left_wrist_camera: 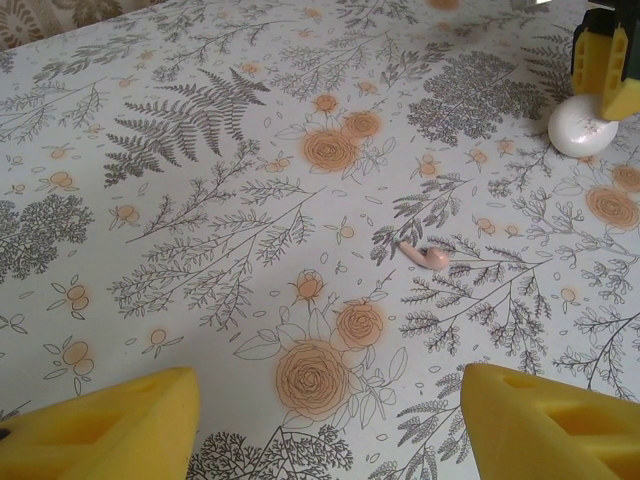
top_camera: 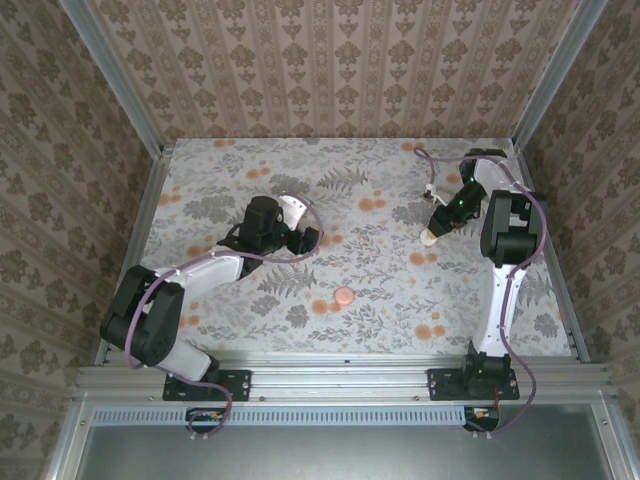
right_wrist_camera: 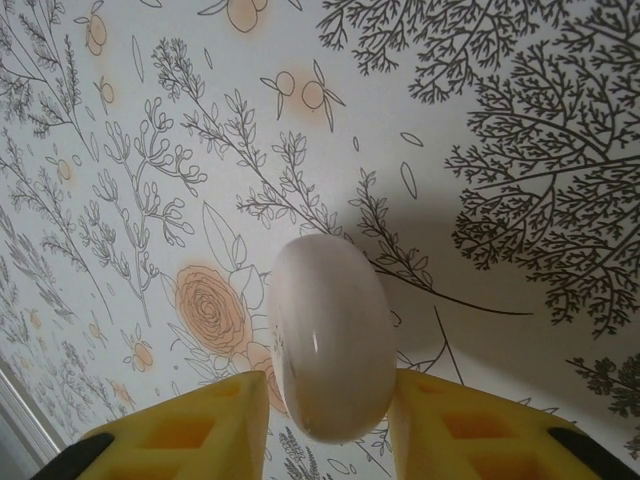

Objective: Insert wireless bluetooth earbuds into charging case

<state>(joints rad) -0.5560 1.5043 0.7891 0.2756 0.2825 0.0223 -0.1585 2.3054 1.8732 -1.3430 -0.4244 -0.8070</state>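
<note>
yellow fingertips point(right_wrist_camera: 190, 430) of the right gripper point(right_wrist_camera: 328, 405) are closed against both sides of a pale pinkish-white rounded piece point(right_wrist_camera: 330, 330), which is gripped on edge, with the part nearest the wrist camera seated between the pads. the piece is glossy and oval in outline in the right wrist view, and a soft shadow is cast beside it on the print. whether it touches the surface cannot be determined. in the top external view this gripper is located toward the far right of the floral table cover point(top_camera: 250, 170), with the pale piece at its tip.

the left gripper point(left_wrist_camera: 325, 430) is spread wide, and nothing is held between its yellow fingers point(left_wrist_camera: 100, 425). it is positioned high over the cover, left of centre. one earbud point(left_wrist_camera: 425, 256), a small pinkish-white piece, lies flat on the print ahead of the left gripper. it is placed between the two grippers and apart from both.

the charging case point(top_camera: 344, 296), a salmon-pink round puck, rests on the cover in the near half, roughly midway between the two arms. it is well apart from both grippers and is touched by neither
</note>
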